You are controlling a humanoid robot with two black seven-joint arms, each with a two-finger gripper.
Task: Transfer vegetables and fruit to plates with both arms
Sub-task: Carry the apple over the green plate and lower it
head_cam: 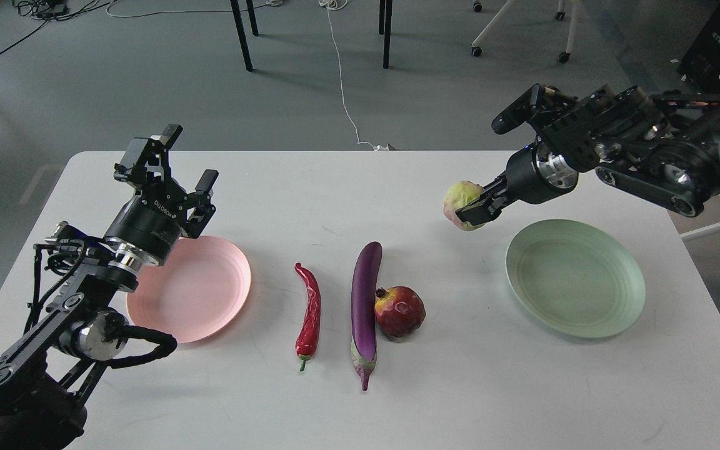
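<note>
step: right gripper (474,211) clamps the yellow-green fruit (462,201) in the air, just left of the ridged mint plate (610,312) | next: likely carry right, lower, release | left gripper (188,164) wide, empty, above matte pink plate (222,306) | on table: glossy chili (309,312), smooth eggplant (365,300) seemingly touching round pomegranate (400,311)

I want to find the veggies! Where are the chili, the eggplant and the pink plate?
chili (310,310), head view, middle of its red body.
eggplant (365,300), head view, middle of its purple body.
pink plate (210,287), head view, bare inside of the dish.
</note>
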